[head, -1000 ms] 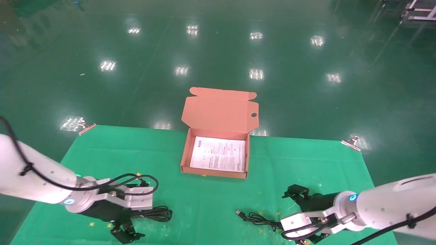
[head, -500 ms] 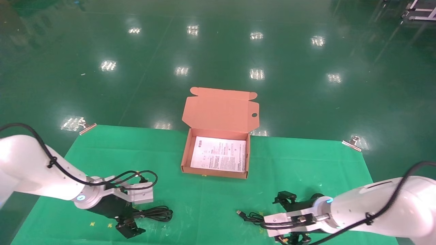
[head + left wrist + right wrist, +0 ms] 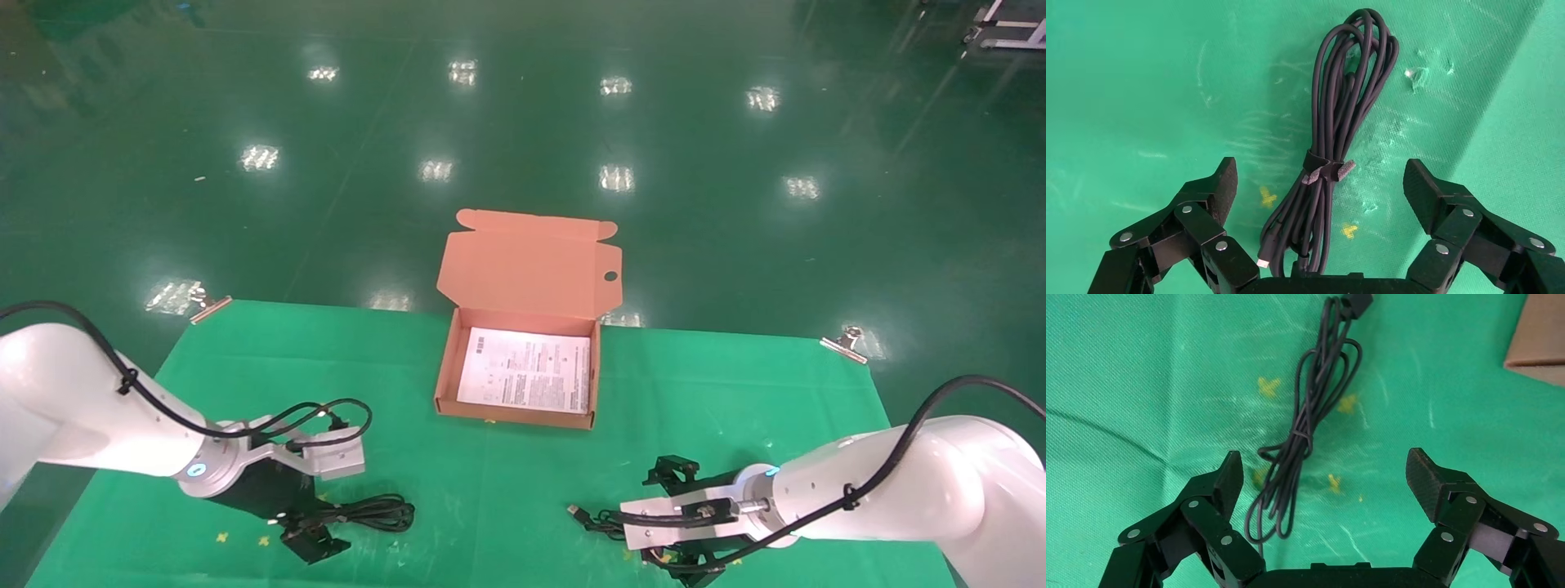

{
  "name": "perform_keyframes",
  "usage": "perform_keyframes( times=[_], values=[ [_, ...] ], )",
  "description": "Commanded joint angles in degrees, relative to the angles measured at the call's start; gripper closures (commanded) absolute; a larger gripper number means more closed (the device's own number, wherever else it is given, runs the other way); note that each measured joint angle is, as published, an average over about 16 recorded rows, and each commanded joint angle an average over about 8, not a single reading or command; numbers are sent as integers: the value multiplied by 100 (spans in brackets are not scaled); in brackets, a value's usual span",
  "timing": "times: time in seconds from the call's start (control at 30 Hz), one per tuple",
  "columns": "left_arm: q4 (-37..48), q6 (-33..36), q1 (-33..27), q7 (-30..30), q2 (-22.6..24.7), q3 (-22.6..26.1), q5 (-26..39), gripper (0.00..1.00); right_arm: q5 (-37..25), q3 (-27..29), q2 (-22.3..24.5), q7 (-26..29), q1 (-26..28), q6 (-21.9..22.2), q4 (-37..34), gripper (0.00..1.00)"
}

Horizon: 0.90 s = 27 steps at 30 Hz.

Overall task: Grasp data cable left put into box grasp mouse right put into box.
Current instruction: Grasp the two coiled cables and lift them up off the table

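Nearest the robot, at the near edge of a table under a green cloth (image 3: 507, 482), both arms are low over their targets. On the near left, the left gripper (image 3: 1321, 184) is spread wide, one finger on each side of the data cable (image 3: 1333, 141), a long narrow black bundle bound at its middle by a small strap (image 3: 1329, 170). Nothing is gripped yet.

On the near right, the right gripper (image 3: 1324, 478) is also spread wide, over a thin black cord (image 3: 1303, 441) tied in a loose hank, with its USB plug (image 3: 574, 512) pointing left. The mouse itself cannot be made out in any view; it is probably hidden under the right arm.

Farther back, at the middle of the table, the cardboard box (image 3: 445, 371) stands open, its tabbed lid (image 3: 529, 265) raised at the far side and a white printed sheet (image 3: 525, 370) lying inside. Neither item is in it.

The step in hand looks like the first grasp. The left gripper likely needs to lower and close across the bundle near the strap, then carry it far and right to the box.

The left wrist view alone shows the strap and a small plug at the bundle's end. The head view alone shows the box's inside.
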Motion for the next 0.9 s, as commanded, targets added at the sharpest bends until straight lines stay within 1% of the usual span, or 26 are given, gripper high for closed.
perform_keyframes(
  times=[0.03,0.9],
  values=[
    [57,-17,-10,5,6,-12,-13,100,6,7,-10,-11,5,22,-32,100],
    [-151,43,23,-18,-23,16,12,100,2,-8,32,31,-7,-51,90,100]
  ],
)
